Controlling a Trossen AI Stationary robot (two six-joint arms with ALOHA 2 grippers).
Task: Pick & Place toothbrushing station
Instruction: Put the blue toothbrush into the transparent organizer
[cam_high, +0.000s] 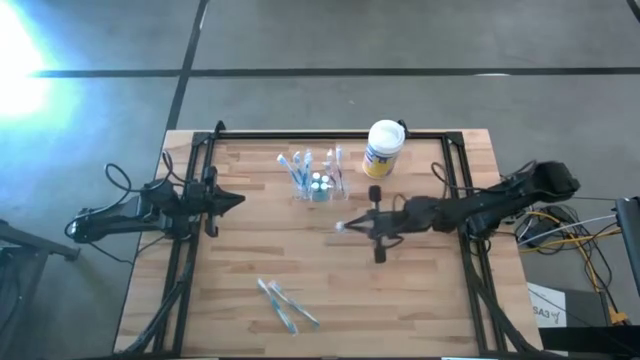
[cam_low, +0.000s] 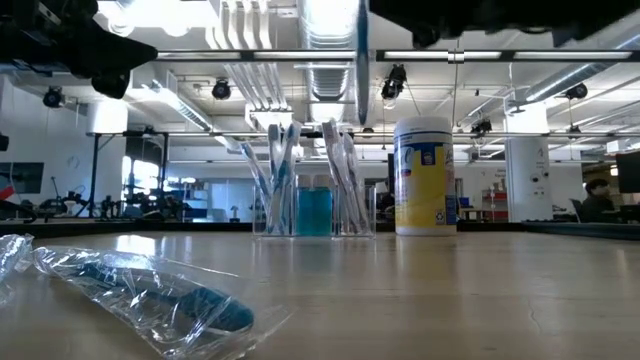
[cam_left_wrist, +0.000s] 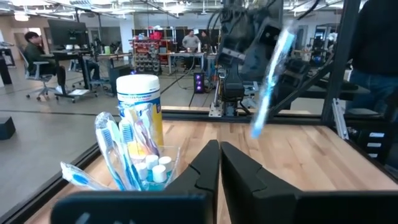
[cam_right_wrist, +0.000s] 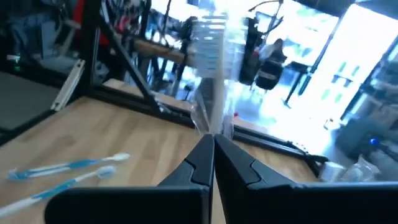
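Right gripper: the right gripper (cam_high: 352, 226) is hanging above the middle of the table, its fingers pinched tight on a wrapped toothbrush (cam_right_wrist: 210, 81) near its head end.

Held brush: it is standing nearly upright out of the closed fingers, bristle head uppermost, seen from the left wrist as a blue streak (cam_left_wrist: 270, 81) tilting slightly.

Station: the toothbrushing station (cam_high: 318, 180), a clear holder already bristling with brushes, is sitting just ahead of the right gripper's fingertips and a little toward the table's far edge, close beside the white canister (cam_high: 382, 148).

Key relation: the station's openings are facing straight up, and the held brush's long axis is running close to vertical, so the judgement is that the brush needs carrying a short way over the holder and lowering handle first.

Left gripper: the left gripper (cam_high: 232, 200) is waiting at the left side of the table with its fingers closed on nothing, the station lying ahead of it and somewhat farther off than from the right.

Nearer arm: the right arm is the nearer one, and it is the one carrying a brush.

Loose brushes: two more wrapped toothbrushes (cam_high: 285, 305) are lying flat on the near part of the table, ahead and to the left of the right gripper.
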